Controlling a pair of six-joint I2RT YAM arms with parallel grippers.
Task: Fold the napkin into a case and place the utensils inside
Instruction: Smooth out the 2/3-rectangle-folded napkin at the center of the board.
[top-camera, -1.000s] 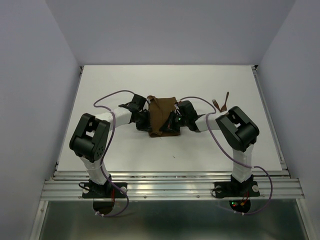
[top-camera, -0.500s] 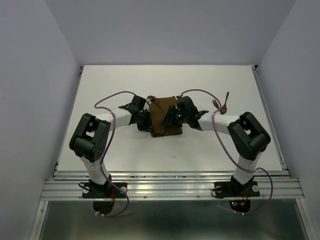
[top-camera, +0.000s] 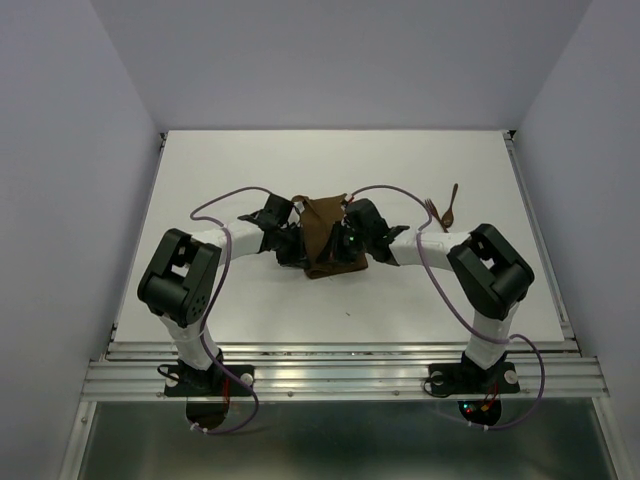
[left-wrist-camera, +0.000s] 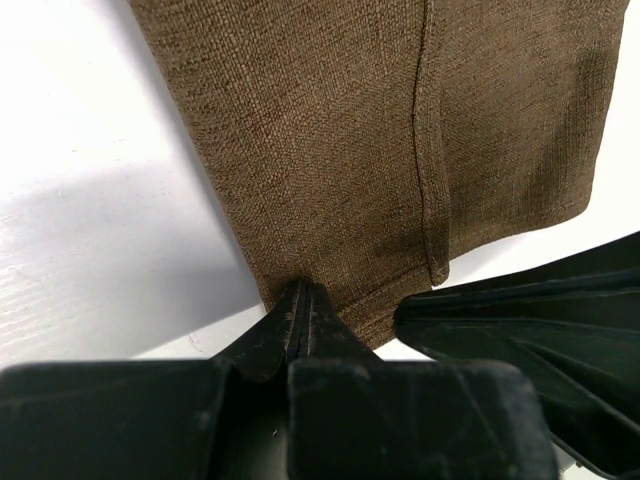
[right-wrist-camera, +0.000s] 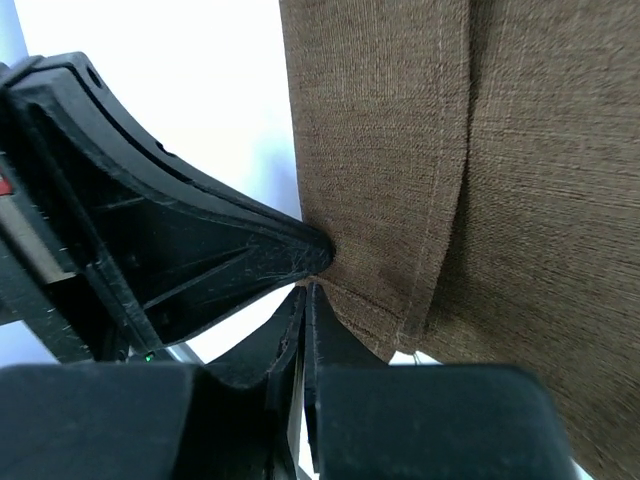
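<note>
The dark brown napkin (top-camera: 326, 232) lies folded into a layered strip at the table's middle, with both grippers at its near end. My left gripper (top-camera: 296, 246) is shut, and its tips (left-wrist-camera: 301, 292) pinch the near edge of the napkin (left-wrist-camera: 330, 130). From the other side, my right gripper (top-camera: 346, 243) is shut too, its tips (right-wrist-camera: 306, 292) nipping the edge of the napkin (right-wrist-camera: 400, 150) right beside the left gripper's finger (right-wrist-camera: 230, 250). A stitched hem runs along the cloth in both wrist views. The utensils, a fork (top-camera: 432, 208) and a spoon (top-camera: 452, 198), lie apart at the back right.
The white table (top-camera: 240, 170) is walled in at the back and on both sides. Purple cables loop above each forearm. A metal rail (top-camera: 340, 375) runs along the near edge by the arm bases.
My right gripper let go, shifted slightly back and left along the napkin's end, and closed again. The right arm's elbow swung. The left gripper stayed shut where it was.
</note>
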